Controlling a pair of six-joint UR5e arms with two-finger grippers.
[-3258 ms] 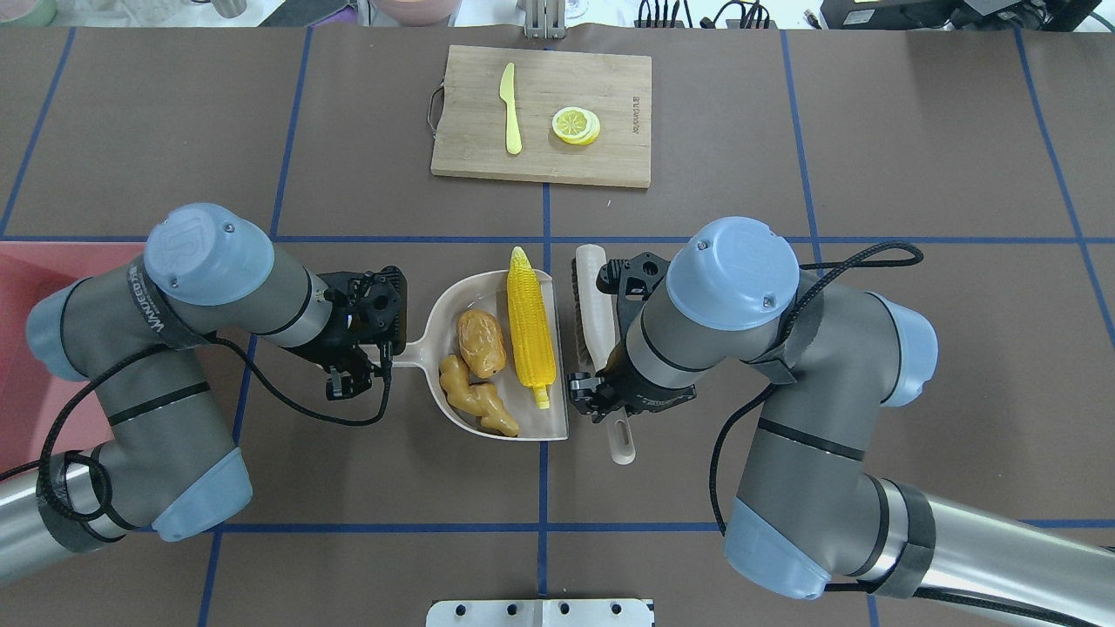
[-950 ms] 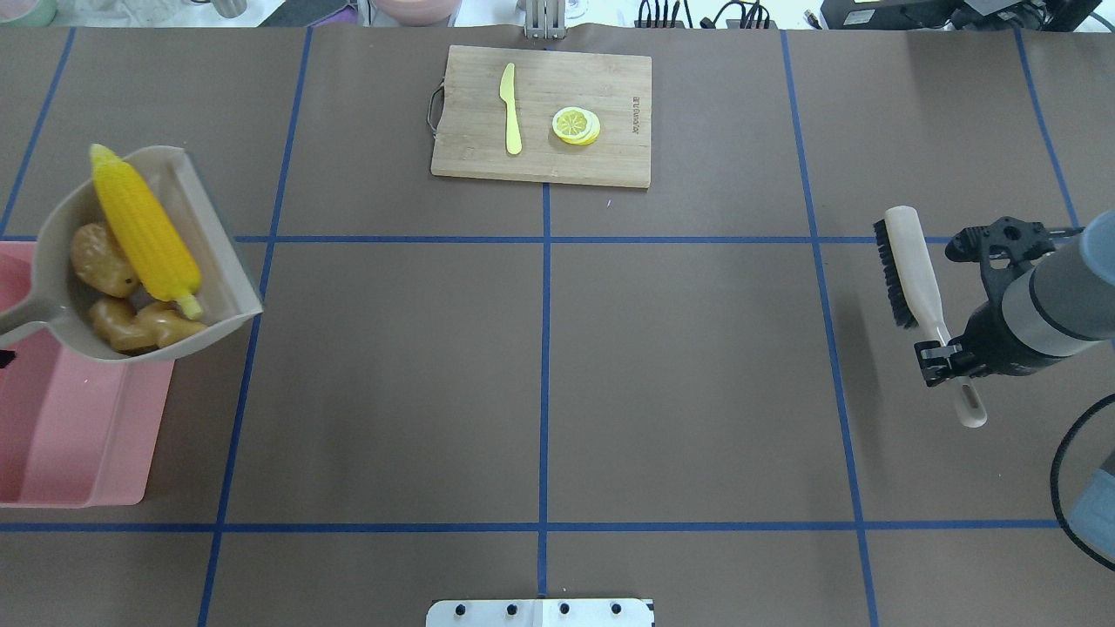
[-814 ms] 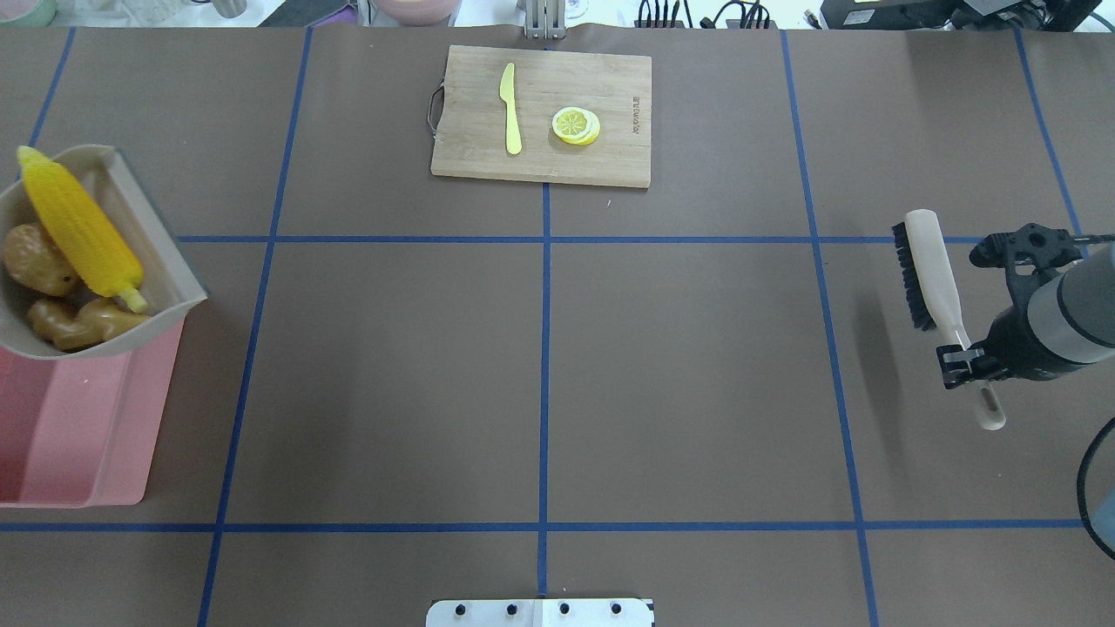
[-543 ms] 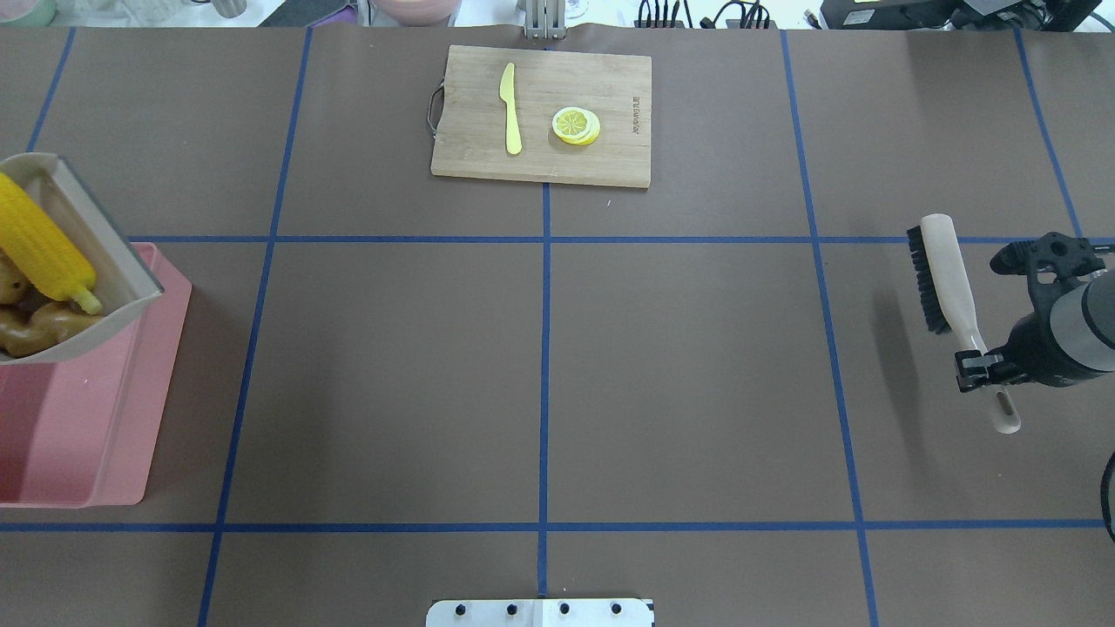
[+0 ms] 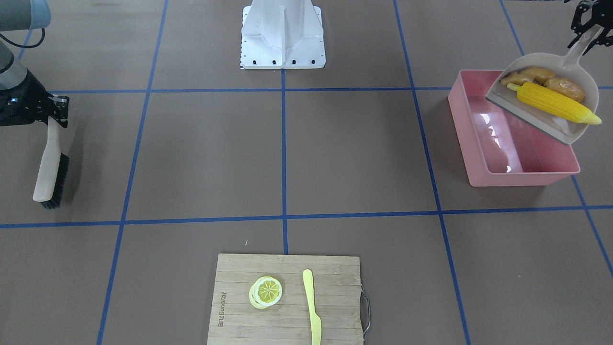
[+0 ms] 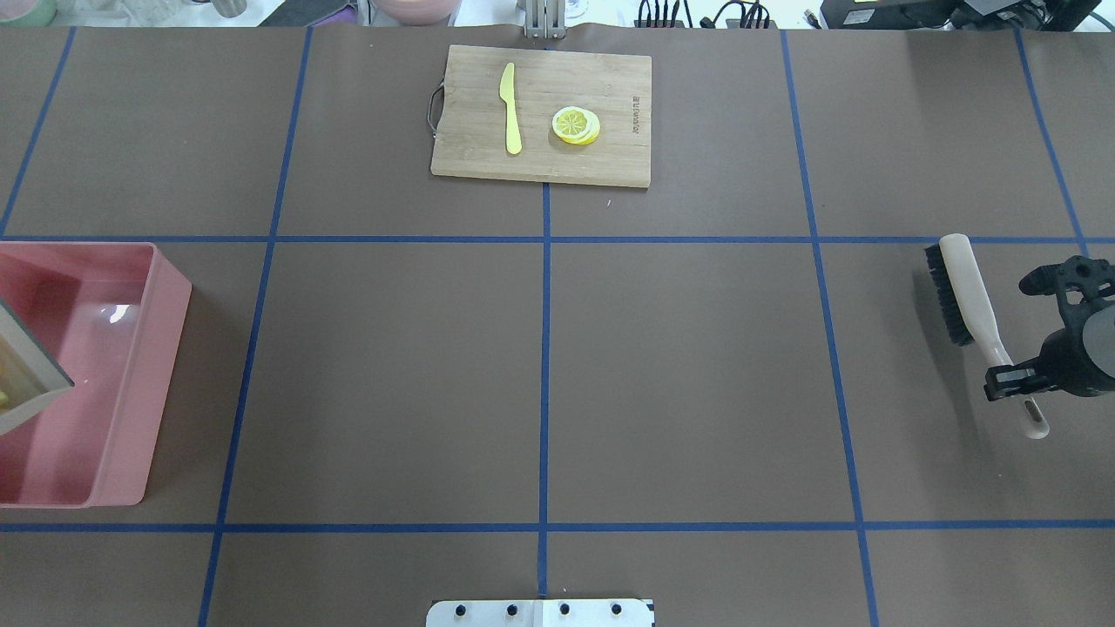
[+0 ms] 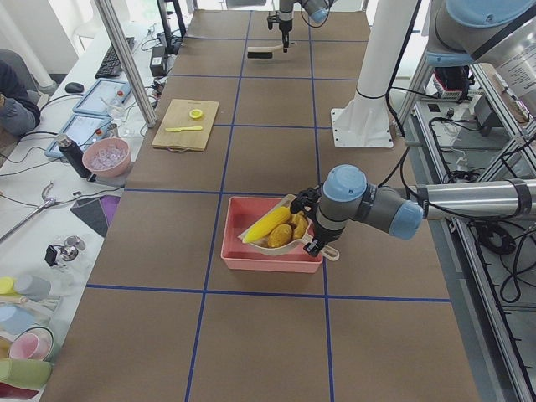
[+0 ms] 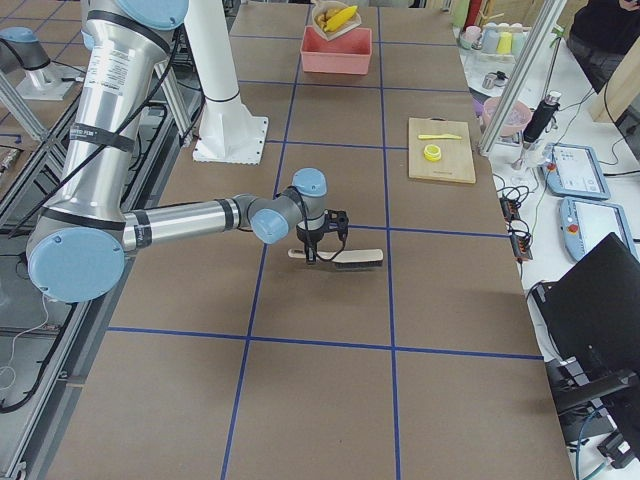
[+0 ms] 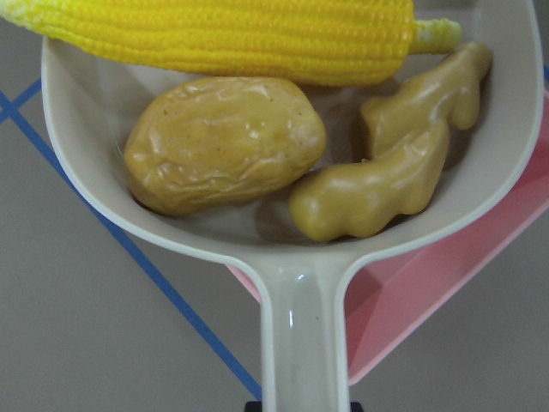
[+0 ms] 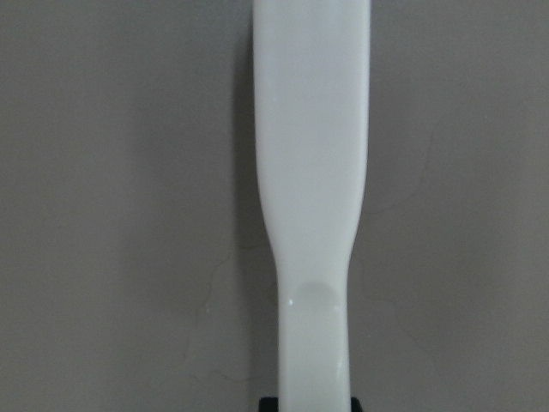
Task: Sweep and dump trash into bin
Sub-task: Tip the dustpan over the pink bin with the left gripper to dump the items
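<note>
The left gripper [image 5: 585, 26] is clamped on the handle of the beige dustpan [image 5: 572, 129], holding it in the air above the pink bin [image 5: 522, 176], which sits on the brown table [image 5: 335, 153] at the robot's left end. In the front-facing view the pan is tilted, its open lip lower than the handle and hanging over the bin's inside. All three pieces of trash lie in the pan: the corn cob [image 5: 555, 106] lies along the lip side with its pointed tip poking past the pan's edge, and the potato [image 5: 567, 86] and the ginger root [image 5: 529, 74] sit behind it, nearer the handle. From the left wrist camera the potato [image 9: 225, 142] and ginger root [image 9: 390, 159] touch each other and rest against the pan's back wall, with the corn cob [image 9: 232, 34] across the far side. The bin's floor shows only glare. At the table's other end the right gripper [image 6: 1013, 383] grips the brush [image 6: 967, 292] by its handle, bristles facing the table's middle. The cutting board [image 6: 610, 96] lies at the table's far edge with the knife [image 6: 510, 109] and lemon slices [image 6: 576, 124] on it.
</note>
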